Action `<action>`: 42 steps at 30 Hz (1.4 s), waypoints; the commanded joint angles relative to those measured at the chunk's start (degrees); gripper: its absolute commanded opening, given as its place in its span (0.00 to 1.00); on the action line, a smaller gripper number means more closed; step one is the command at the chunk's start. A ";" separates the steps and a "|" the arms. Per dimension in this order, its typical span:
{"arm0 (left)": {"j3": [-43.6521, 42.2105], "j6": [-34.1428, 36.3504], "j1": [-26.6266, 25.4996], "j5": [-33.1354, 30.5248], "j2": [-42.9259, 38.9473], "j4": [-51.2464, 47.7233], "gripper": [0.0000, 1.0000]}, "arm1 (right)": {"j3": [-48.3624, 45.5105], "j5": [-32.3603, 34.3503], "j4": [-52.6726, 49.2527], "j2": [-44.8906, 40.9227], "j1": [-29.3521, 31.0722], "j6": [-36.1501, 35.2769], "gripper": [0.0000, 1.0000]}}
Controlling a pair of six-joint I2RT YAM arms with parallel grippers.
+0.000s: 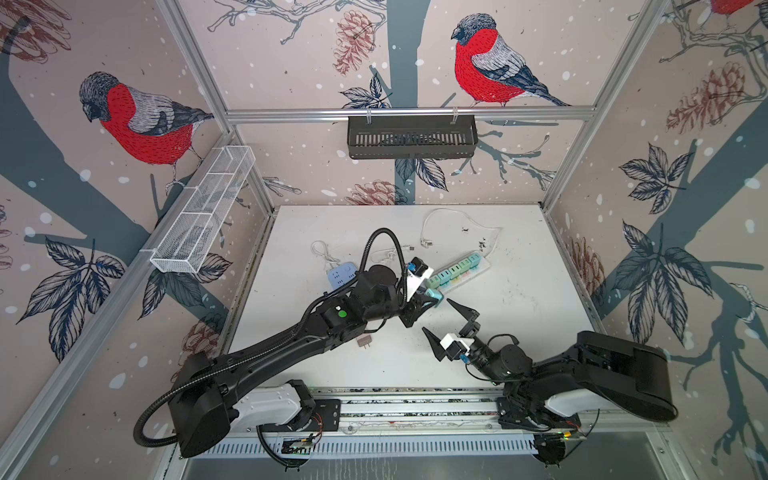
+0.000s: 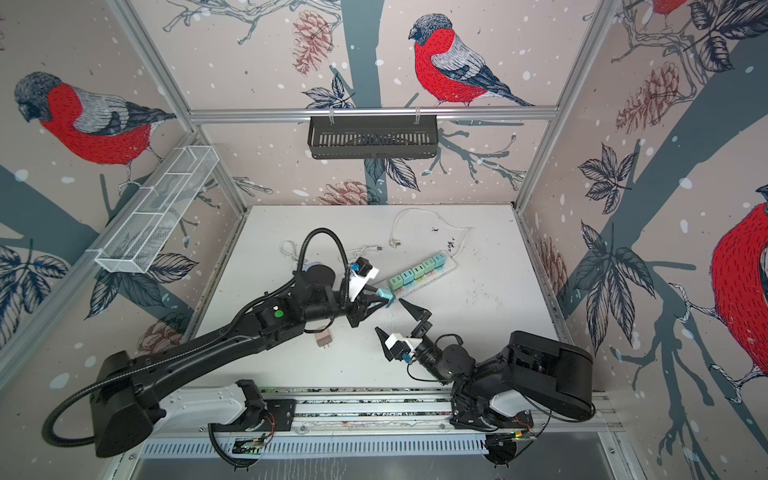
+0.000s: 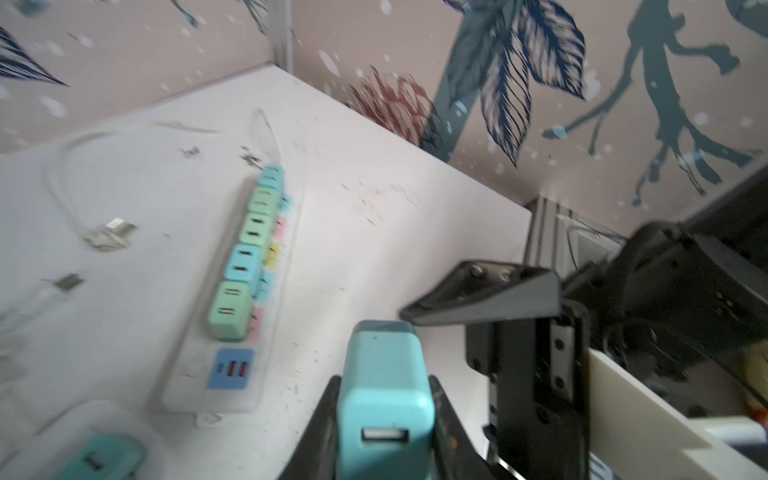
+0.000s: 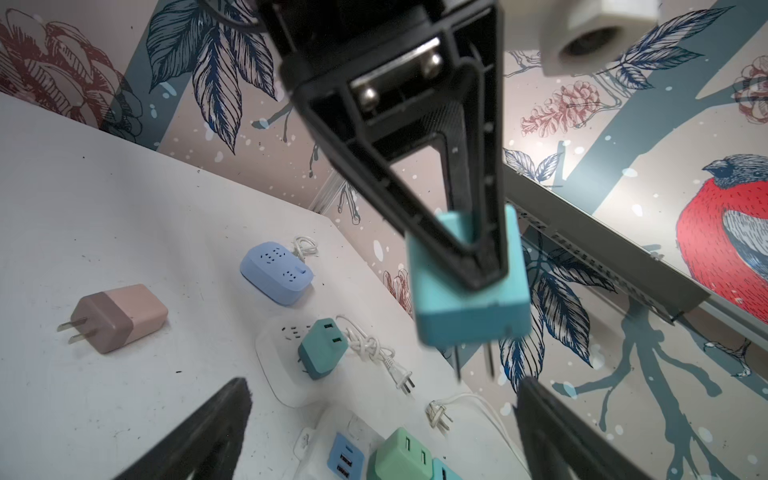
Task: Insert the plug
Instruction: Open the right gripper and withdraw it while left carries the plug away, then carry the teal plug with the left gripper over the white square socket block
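Nearest you, your right claw stands with its jaws spread wide and nothing between them, just on your side of the power strip's near end. Level with it and well to the left of the strip, a pink-and-brown plug lies flat on the white table, its two prongs bare.

A little farther in, your left claw is clamped on the teal plug, one finger on each side. You have it lifted clear of the table right beside the near end of the strip. In the left wrist view its USB port faces the camera. In the right wrist view its two prongs stick out free below it.

On the strip itself, a blue block with red USB ports sits at the near end. Beyond it, five green and teal chargers stand in a row. Any print on them is too blurred to read.

Left of the strip lies a pale blue socket block. Past the far end of the strip, a white cable loops across the table.
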 commanded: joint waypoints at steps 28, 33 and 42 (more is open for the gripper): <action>25.17 58.43 27.74 4.07 12.70 -20.08 0.00 | -7.24 17.20 -37.29 -44.24 -31.34 47.62 1.00; 18.39 62.27 30.02 6.39 13.95 -23.20 0.00 | -6.65 16.47 -40.68 -46.11 -32.37 48.81 1.00; 13.09 70.64 30.88 8.09 18.54 -23.80 0.00 | -6.47 13.25 -40.26 -44.94 -33.52 49.16 1.00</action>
